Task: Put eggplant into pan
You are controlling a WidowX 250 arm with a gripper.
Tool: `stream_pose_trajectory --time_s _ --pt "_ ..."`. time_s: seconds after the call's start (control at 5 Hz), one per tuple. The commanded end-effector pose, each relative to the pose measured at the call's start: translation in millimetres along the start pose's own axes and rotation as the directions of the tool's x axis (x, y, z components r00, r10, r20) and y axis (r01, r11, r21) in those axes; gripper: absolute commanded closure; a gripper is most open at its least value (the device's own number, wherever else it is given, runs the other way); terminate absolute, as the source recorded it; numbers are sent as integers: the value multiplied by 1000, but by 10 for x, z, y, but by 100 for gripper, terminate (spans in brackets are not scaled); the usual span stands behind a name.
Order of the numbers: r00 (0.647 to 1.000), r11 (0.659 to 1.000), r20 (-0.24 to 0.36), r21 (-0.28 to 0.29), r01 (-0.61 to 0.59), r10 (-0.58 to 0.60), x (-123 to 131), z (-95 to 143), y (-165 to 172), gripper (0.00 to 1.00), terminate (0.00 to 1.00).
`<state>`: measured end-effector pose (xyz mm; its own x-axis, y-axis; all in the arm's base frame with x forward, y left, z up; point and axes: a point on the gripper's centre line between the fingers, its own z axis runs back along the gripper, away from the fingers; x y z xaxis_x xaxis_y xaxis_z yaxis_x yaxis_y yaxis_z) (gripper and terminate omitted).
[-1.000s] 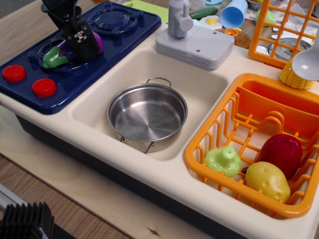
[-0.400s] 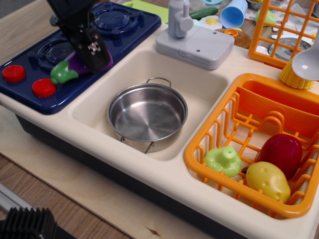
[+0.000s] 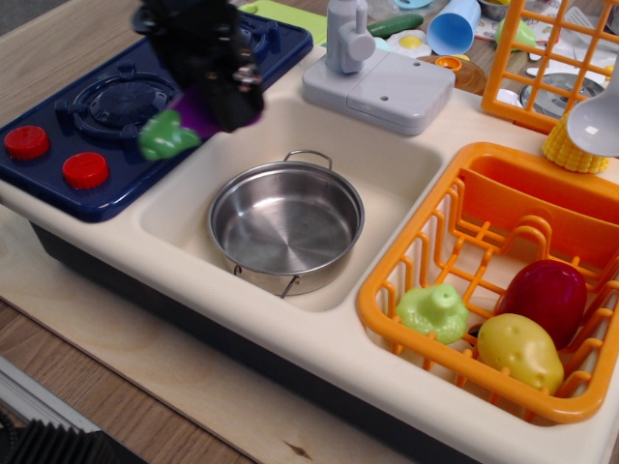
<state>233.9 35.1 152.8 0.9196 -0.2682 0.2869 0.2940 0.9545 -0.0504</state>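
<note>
My black gripper [image 3: 227, 101] is shut on the purple eggplant [image 3: 193, 118] and holds it in the air over the seam between the blue stove and the sink. The eggplant's green cap [image 3: 166, 135] points down to the left; most of its purple body is hidden behind the fingers. The image of the gripper is blurred. The shiny steel pan [image 3: 286, 226] with two wire loop handles sits in the cream sink [image 3: 397, 174], below and to the right of the gripper, with nothing in it.
A blue toy stove [image 3: 106, 106] with red knobs [image 3: 85, 170] is at the left. A grey faucet [image 3: 348, 39] stands behind the sink. An orange dish rack [image 3: 484, 290] at the right holds a pale green, a dark red and a yellow toy vegetable.
The gripper lifted the eggplant off the stove burner and carried it to the right, toward the sink and pan. The pan has not moved.
</note>
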Motion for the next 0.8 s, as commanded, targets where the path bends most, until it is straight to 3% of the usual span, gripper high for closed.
stream_pose_trajectory --time_s 0.0,0.4,0.6 --pt "996 998 85 55 24 -28 195 17 -135 0 0" --pt "993 999 116 24 31 -34 182 -82 -113 0 0" --pt "993 999 116 24 31 -34 182 -82 -113 0 100"
